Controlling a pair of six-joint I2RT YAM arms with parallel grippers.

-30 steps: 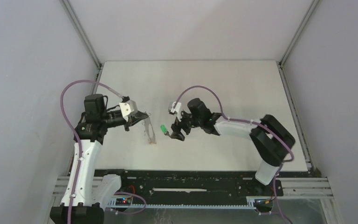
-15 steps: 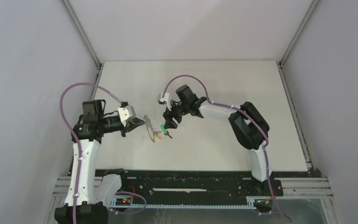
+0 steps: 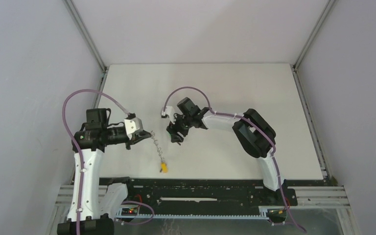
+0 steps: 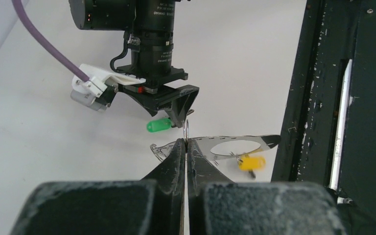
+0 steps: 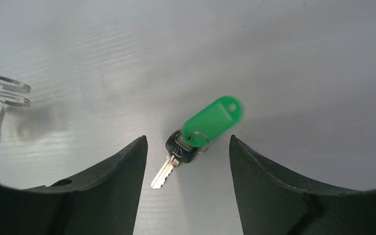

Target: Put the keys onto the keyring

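Left tool (image 4: 186, 147), pinching the keyring (image 4: 267, 141) by its edge, holds it off the bench (image 5: 298, 58), yellow key (image 4: 252, 162) dangling. Right tool (image 5: 187, 142) hovers spread over the green key (image 5: 196, 132), apparently lying flat; a closing finger could skid it away.

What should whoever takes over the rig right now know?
Left gripper: shut on the rim of the keyring.
Right gripper: open, straddling the green key, not gripping it.
Green key lies loose on the table.
Yellow key appears to hang from the keyring.
Done: yellow key on.
Left: grasp the green key and thread it onto the keyring.
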